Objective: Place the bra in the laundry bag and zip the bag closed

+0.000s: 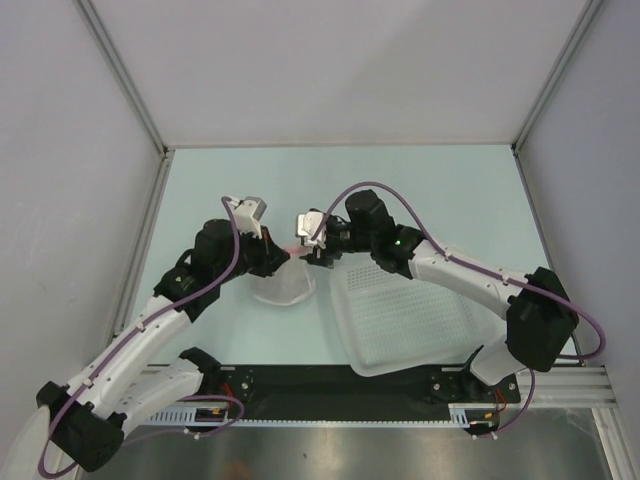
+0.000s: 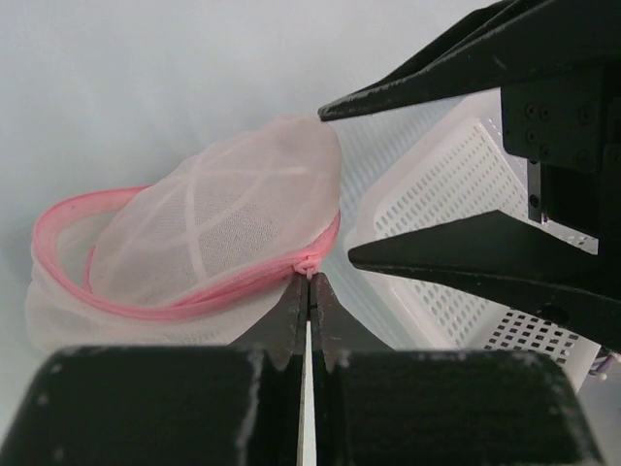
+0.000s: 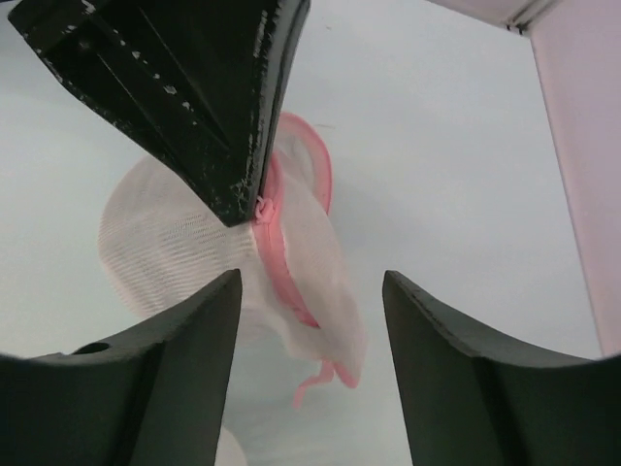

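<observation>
The laundry bag (image 1: 283, 287) is a white mesh pouch with a pink rim, held up in the air between the arms. My left gripper (image 1: 290, 259) is shut on its pink rim; in the left wrist view the closed tips (image 2: 309, 282) pinch the pink trim of the bag (image 2: 213, 228), which hangs partly open. My right gripper (image 1: 318, 256) is open and empty just right of the bag. In the right wrist view it (image 3: 312, 282) sits in front of the bag (image 3: 184, 252), with a pink pull tab dangling between the jaws. The bra is out of view.
A white perforated plastic basket (image 1: 410, 320) lies on the table to the right of the bag, under the right arm; it also shows in the left wrist view (image 2: 456, 184). The enclosure walls stand at left, right and back.
</observation>
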Tool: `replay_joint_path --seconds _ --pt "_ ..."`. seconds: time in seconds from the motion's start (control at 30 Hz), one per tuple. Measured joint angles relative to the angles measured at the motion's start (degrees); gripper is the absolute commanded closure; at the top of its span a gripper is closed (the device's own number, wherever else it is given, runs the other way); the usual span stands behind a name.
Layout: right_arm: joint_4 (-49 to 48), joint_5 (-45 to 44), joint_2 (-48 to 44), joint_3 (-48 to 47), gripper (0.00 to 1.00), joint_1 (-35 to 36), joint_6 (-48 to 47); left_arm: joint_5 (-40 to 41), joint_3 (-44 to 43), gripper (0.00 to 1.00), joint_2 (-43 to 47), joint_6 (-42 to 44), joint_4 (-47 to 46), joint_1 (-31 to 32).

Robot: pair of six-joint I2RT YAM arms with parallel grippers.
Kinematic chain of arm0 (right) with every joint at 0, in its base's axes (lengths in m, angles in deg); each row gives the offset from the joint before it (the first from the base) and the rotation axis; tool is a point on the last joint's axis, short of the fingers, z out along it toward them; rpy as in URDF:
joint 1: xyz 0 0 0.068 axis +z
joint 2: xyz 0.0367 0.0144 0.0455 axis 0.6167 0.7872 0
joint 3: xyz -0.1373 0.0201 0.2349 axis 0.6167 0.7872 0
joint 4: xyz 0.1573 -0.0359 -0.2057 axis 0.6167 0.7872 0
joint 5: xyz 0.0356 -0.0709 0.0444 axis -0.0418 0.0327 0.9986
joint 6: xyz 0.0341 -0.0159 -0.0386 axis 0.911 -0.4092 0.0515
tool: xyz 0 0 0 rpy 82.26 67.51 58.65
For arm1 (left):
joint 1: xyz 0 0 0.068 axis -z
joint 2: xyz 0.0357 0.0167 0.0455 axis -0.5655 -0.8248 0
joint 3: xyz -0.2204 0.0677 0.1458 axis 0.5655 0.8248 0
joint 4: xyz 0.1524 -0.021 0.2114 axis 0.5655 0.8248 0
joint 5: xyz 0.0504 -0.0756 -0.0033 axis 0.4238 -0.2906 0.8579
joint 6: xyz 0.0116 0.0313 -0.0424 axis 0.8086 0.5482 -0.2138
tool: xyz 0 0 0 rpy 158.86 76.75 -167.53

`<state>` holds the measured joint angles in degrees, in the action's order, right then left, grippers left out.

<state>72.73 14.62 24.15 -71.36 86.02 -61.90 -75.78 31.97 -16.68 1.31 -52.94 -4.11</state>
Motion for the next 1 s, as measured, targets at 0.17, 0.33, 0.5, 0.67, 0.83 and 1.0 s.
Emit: replay_joint_path --seconds 0.17,0.33,0.5,0.67,0.83,1.0 --pt "-0.85 0.52 1.81 -0.98 0.55 1.49 -1.86 -0.85 0.2 1.0 0.15 -0.02 -0.02 0.0" --pt "-0.72 1.25 3.34 -1.29 0.95 2.64 -2.32 -0.74 0.2 1.0 0.2 -0.02 0.04 0.0" --pt "-0.92 0.37 3.8 -1.29 1.0 2.97 -2.78 0.66 0.2 1.0 0.17 -0.04 0.74 -0.07" --pt "-2.19 -2.19 5.33 -0.81 1.0 3.17 -4.76 5.95 -0.04 1.0 -1.38 -1.57 4.39 -2.34" --pt "-6.27 -1.84 5.35 2.51 1.0 1.22 -8.46 6.95 0.2 1.0 -2.27 -3.17 9.09 -12.44" --pt "-9.05 0.11 5.35 2.99 0.58 -0.76 -10.71 2.19 0.22 1.0 0.24 -2.45 9.29 -14.99"
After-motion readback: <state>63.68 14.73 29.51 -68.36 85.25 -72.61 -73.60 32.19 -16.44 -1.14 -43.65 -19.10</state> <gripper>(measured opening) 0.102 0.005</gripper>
